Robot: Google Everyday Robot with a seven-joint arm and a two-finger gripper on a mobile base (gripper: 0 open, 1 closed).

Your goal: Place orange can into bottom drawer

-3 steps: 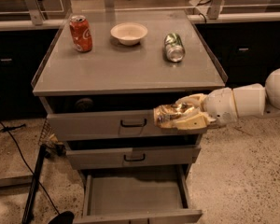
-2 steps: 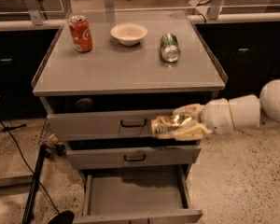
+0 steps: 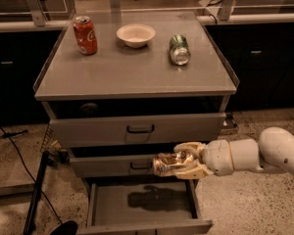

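Here, the gripper (image 3: 179,164) is clamped on the orange can (image 3: 162,164), lower centre, above the open bottom drawer (image 3: 112,205).
Upper frame: red can (image 3: 85,35), bowl (image 3: 135,35), green can (image 3: 180,49) on cabinet top (image 3: 137,75).

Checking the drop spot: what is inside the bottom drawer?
The bottom drawer shows only bare grey floor and a shadow. Its rear, under the middle drawer, is hidden. The pincer holds the orange can just above.

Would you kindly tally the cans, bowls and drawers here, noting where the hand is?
Cans: 3 (red can, green can, orange can in the hand)
Bowls: 1
Drawers: 3 (top drawer, middle drawer, open bottom drawer beneath the hand)
Total: 7
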